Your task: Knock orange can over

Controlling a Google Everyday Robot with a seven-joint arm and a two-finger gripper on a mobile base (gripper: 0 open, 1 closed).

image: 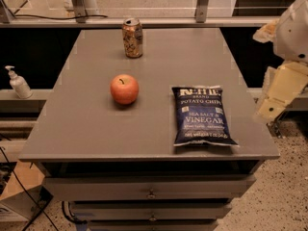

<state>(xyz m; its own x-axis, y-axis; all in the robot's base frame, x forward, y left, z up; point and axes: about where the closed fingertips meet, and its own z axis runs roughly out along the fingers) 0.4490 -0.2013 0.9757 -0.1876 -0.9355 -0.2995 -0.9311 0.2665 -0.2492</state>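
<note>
The orange can (132, 38) stands upright near the far edge of the grey table (86, 114), left of centre. It has a mottled orange-tan and white pattern and a silver top. My gripper (281, 93) shows as cream-coloured parts off the table's right edge, beside its middle, below the white arm (294, 28). It is far to the right of the can and nearer the front, and touches nothing.
A red-orange apple (124, 89) sits mid-table, in front of the can. A dark blue potato chip bag (202, 115) lies flat at the front right. A soap dispenser (18, 83) stands on a ledge to the left. Drawers are under the tabletop.
</note>
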